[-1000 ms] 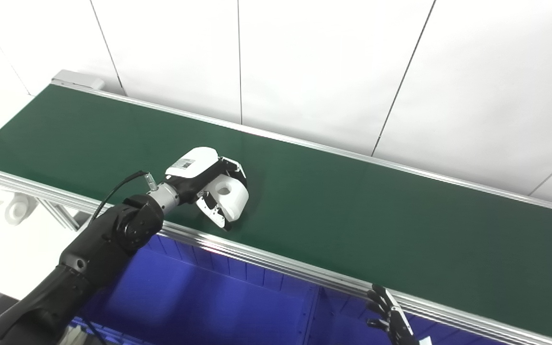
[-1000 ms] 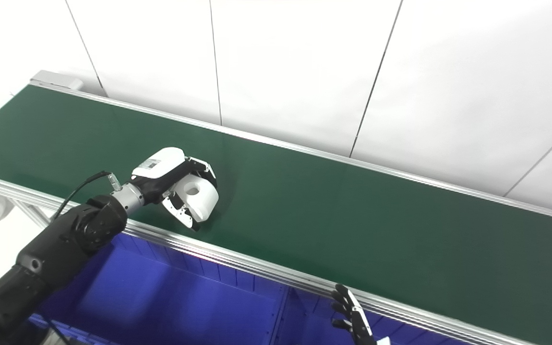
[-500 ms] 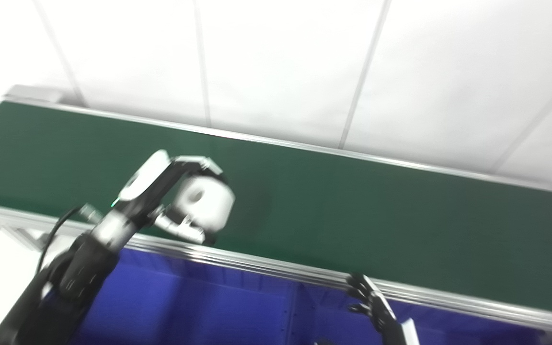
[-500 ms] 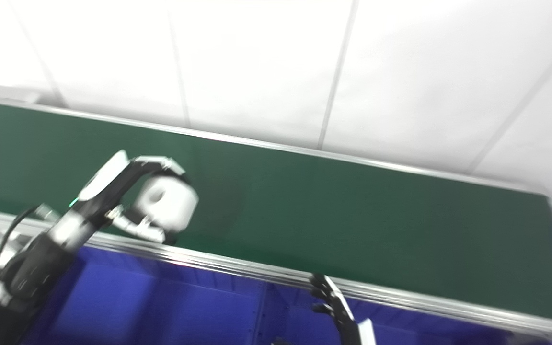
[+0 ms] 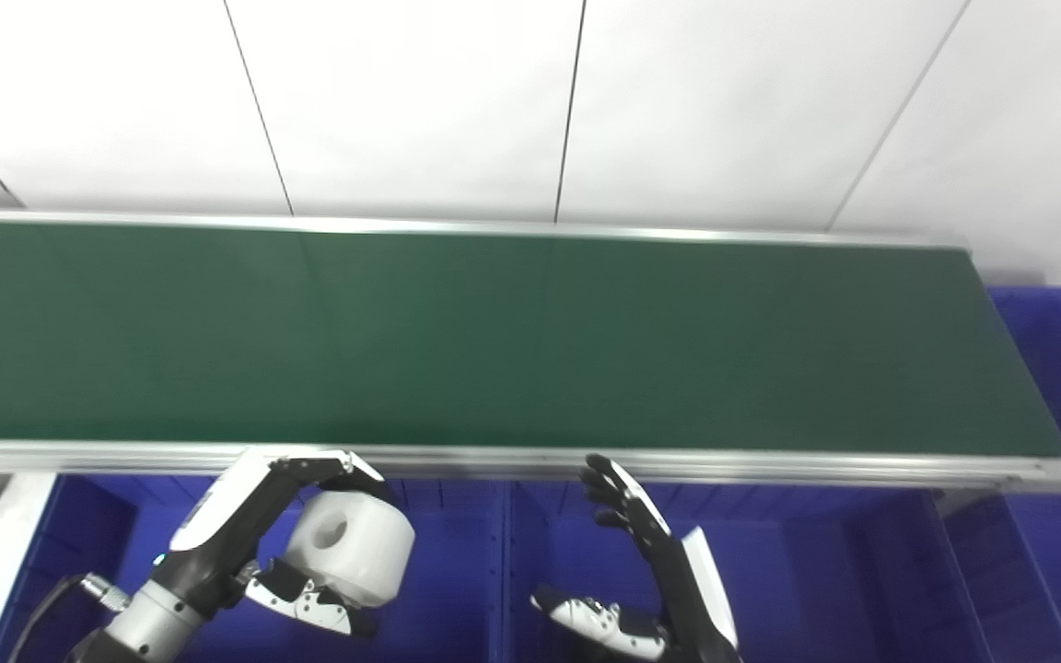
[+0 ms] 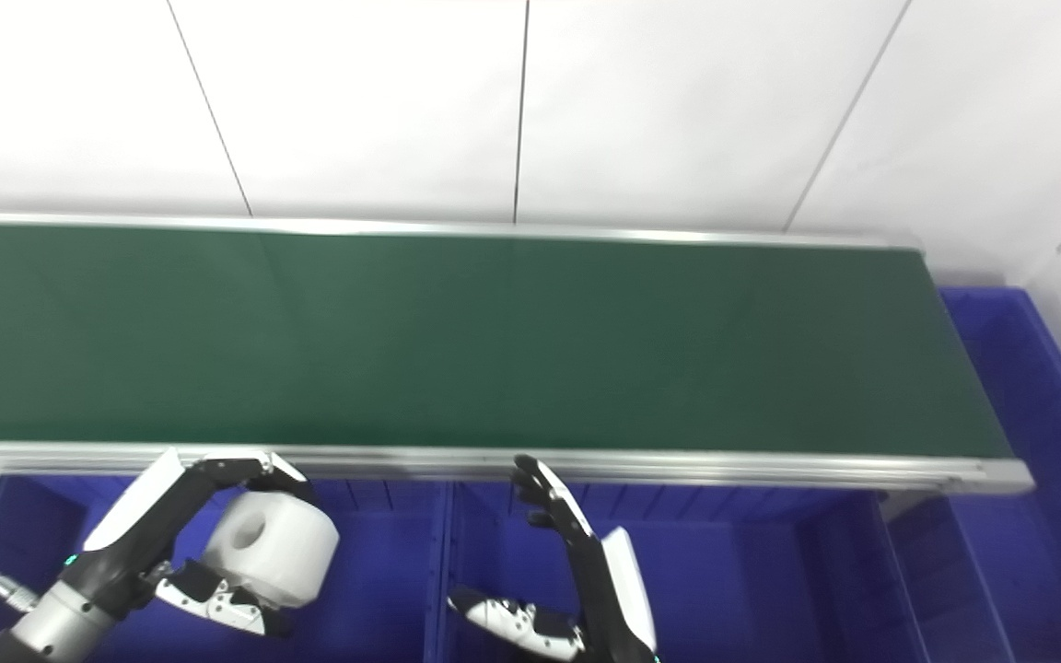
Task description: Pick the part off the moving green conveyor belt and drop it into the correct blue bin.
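Observation:
My left hand [image 5: 263,543] is shut on a white cylindrical part [image 5: 351,551] with a round hole in its end. It holds the part in the air over the left blue bin [image 5: 438,589], in front of the green conveyor belt [image 5: 494,336]. The same hand [image 6: 162,552] and part [image 6: 273,550] show in the right eye view. My right hand [image 5: 655,571] is open and empty, fingers spread upward, over the middle blue bin [image 5: 788,571]. The belt carries nothing.
The belt's silver front rail [image 5: 512,456] runs above the bins. A divider [image 5: 503,562] separates the left and middle bins. Another blue bin [image 5: 1060,341] stands at the belt's right end. A white panelled wall [image 5: 530,92] is behind.
The camera has swung right and down. My left hand has carried the part off the belt, back over the front rail, to above the left bin. My right hand has risen into fuller view.

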Robot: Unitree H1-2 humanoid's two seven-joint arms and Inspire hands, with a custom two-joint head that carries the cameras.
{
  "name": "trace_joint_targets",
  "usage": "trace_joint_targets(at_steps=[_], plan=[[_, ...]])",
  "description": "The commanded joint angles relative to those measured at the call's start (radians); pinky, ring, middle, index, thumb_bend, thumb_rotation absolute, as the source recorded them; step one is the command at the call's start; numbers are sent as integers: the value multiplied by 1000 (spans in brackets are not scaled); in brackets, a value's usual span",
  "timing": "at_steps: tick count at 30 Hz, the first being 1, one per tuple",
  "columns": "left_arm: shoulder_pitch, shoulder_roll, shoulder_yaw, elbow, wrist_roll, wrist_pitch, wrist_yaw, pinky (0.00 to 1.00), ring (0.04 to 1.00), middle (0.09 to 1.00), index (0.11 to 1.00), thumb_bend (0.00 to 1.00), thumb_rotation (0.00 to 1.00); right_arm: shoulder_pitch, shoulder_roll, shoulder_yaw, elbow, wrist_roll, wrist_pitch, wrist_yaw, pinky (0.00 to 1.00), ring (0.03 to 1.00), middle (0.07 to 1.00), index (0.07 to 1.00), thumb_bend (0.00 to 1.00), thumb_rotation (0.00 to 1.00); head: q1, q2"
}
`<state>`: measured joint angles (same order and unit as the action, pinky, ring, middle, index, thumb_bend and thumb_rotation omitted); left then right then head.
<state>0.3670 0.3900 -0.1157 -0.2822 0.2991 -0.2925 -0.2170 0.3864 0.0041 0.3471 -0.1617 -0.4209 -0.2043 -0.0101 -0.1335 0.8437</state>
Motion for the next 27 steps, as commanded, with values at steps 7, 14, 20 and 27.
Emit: trace_joint_targets(at_steps=[7,14,20,27], plan=[[-27,-13,-56,9,130,83,-45,460,417,498,525,496,0,17,5,6,-88,4,30,11,747,827,849,902,680,366,36,23],[-28,-28,-71,-50,262,338,-113,552,574,638,513,502,25,22,-1,7,-107,18,50,23,749,826,852,904,672,349,54,22],[-38,-31,-100,-73,401,491,-153,753,856,901,882,673,75,19,-1,5,-104,12,55,25,752,826,855,902,677,356,65,14],[-33,-38,-89,-72,362,473,-125,886,987,1000,986,720,346,14,-1,3,-98,2,61,23,757,828,854,898,681,353,76,-5]])
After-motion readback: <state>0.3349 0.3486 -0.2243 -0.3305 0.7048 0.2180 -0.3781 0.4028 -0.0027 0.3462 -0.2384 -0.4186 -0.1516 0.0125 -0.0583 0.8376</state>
